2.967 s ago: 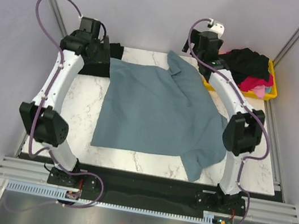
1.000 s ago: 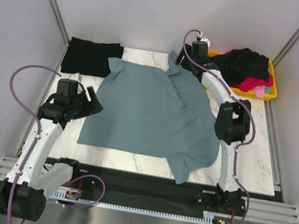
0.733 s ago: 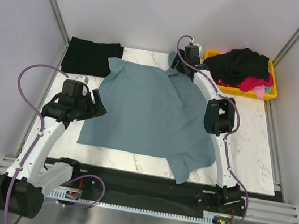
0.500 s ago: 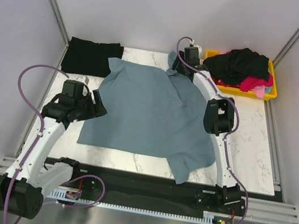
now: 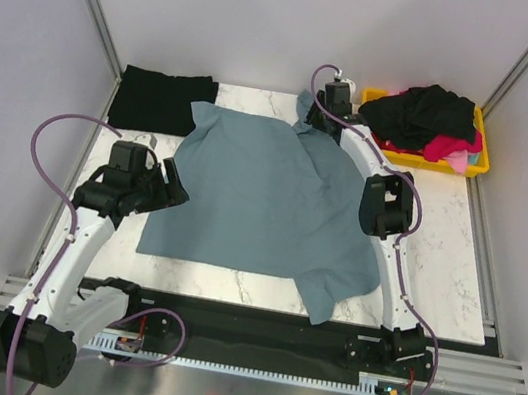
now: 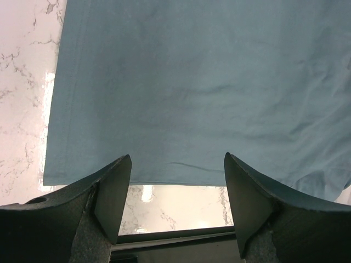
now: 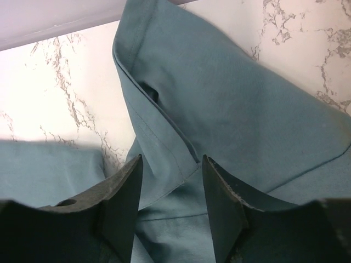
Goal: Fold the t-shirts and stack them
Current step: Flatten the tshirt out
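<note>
Probably a lab test cell; bare grey walls (image 5: 274,17), aluminium rail (image 5: 478,373), marble-patterned table (image 5: 453,280).

Left gripper (image 6: 175,158) jaws apart; right gripper (image 7: 171,159) jaws apart, extended far.

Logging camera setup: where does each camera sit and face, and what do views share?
Top external: above and behind the bases, looking down on the table; left arm and right arm show.
Left wrist: on the left arm, facing a hem of the blue-grey t-shirt; open left claw shows.
Right wrist: on the right arm, facing its folded far edge; open right claw shows.
All share that t-shirt.
</note>
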{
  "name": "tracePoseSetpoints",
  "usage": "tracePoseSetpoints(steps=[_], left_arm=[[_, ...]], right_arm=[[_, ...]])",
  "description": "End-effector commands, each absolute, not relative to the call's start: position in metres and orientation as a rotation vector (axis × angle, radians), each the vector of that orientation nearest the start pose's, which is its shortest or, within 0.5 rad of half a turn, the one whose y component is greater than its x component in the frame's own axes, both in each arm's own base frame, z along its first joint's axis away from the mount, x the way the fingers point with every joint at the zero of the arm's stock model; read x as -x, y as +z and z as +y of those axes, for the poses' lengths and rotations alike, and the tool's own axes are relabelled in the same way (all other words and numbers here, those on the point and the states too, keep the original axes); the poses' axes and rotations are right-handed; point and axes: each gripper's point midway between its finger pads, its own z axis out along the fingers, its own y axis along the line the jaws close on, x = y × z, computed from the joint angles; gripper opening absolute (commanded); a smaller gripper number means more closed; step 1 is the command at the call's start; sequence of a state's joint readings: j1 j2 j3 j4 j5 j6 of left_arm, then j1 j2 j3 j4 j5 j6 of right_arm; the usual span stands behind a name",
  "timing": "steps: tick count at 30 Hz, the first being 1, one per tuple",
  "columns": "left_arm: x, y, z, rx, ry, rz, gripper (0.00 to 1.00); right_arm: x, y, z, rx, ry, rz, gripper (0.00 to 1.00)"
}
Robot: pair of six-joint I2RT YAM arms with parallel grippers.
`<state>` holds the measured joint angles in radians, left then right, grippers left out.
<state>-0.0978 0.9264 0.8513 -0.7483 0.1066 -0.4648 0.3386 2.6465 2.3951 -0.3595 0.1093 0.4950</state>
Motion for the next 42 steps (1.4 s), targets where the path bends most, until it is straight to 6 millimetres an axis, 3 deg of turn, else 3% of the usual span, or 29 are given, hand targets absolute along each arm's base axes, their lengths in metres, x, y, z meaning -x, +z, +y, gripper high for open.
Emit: tracePoseSetpoints(steps=[1, 10, 13, 20, 25, 29, 32, 35, 39, 40, 42], left_arm=[[-0.249, 0.168, -0.063, 0.329, -0.391, 2.358, 0.76], [-0.249, 0.168, -0.063, 0.329, -0.390, 2.360, 0.76], [-0.249, 0.168, -0.062, 0.330, -0.389, 2.359, 0.76], [-0.249, 0.168, -0.063, 0.329, -0.390, 2.360, 0.76], [-0.249, 0.167, -0.062, 0.331, -0.386, 2.361, 0.76], [-0.249, 0.168, -0.062, 0.331, -0.386, 2.361, 0.76], [-0.250, 0.169, -0.062, 0.330, -0.387, 2.356, 0.76], [-0.250, 0.168, -0.063, 0.330, -0.388, 2.359, 0.76], [-0.250, 0.167, -0.063, 0.330, -0.390, 2.363, 0.76], [-0.250, 0.166, -0.062, 0.333, -0.385, 2.367, 0.76], [-0.250, 0.166, -0.062, 0.335, -0.383, 2.366, 0.76]], right_arm=[[-0.652, 0.072, 0.237, -0.228, 0.368, 2.157, 0.54], [-0.650, 0.063, 0.238, -0.234, 0.360, 2.171, 0.45], [-0.649, 0.060, 0.239, -0.227, 0.360, 2.178, 0.35], [-0.647, 0.048, 0.239, -0.225, 0.353, 2.196, 0.01], [-0.647, 0.045, 0.234, -0.230, 0.326, 2.199, 0.00], [-0.647, 0.062, 0.239, -0.217, 0.362, 2.170, 0.00], [-0.644, 0.084, 0.261, -0.163, 0.458, 2.128, 0.00], [-0.642, 0.117, 0.304, -0.073, 0.604, 2.024, 0.00], [-0.637, 0.147, 0.357, 0.000, 0.787, 1.904, 0.00], [-0.637, 0.138, 0.363, -0.007, 0.801, 1.904, 0.00], [-0.642, 0.143, 0.375, -0.013, 0.834, 1.845, 0.00]])
